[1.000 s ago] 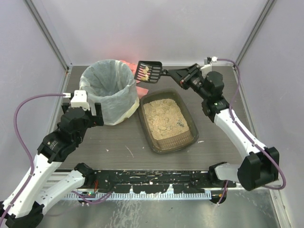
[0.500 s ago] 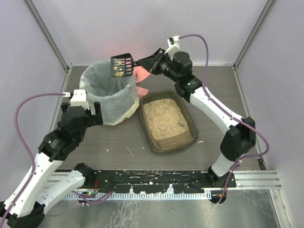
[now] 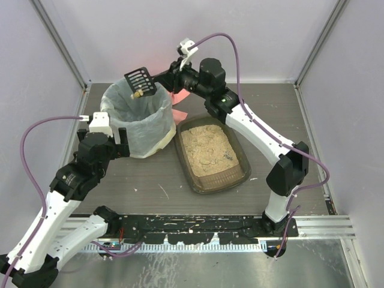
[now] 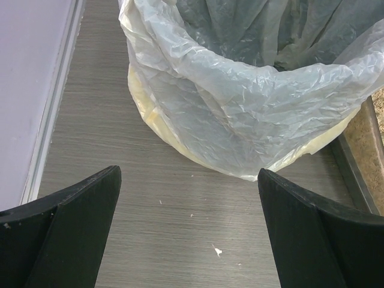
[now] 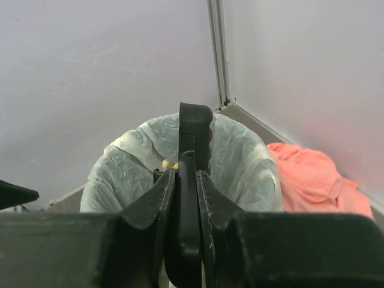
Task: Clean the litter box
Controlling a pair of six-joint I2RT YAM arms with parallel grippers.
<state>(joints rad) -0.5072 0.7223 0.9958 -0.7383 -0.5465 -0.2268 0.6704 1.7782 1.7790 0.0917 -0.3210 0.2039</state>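
Note:
The litter box (image 3: 239,174) is a dark brown tray of tan litter at the table's middle. My right gripper (image 3: 166,78) is shut on the handle of the black slotted scoop (image 3: 140,81), which is tilted on edge over the round bin lined with a white bag (image 3: 135,117). A yellowish clump clings to the scoop. In the right wrist view the fingers (image 5: 159,201) clamp the scoop handle (image 5: 193,135) above the bin (image 5: 243,174). My left gripper (image 3: 117,146) is open and empty, raised above the table beside the bin (image 4: 252,114).
A pink-orange cloth (image 3: 177,99) lies behind the bin, and also shows in the right wrist view (image 5: 312,180). Small white crumbs (image 4: 218,251) lie on the grey table in front of the bin. Walls close in the back and both sides.
My right arm swung left, carrying the scoop from beside the litter box's far end to over the bin, and tipped it on edge. Most clumps have left the scoop. The left arm stayed still.

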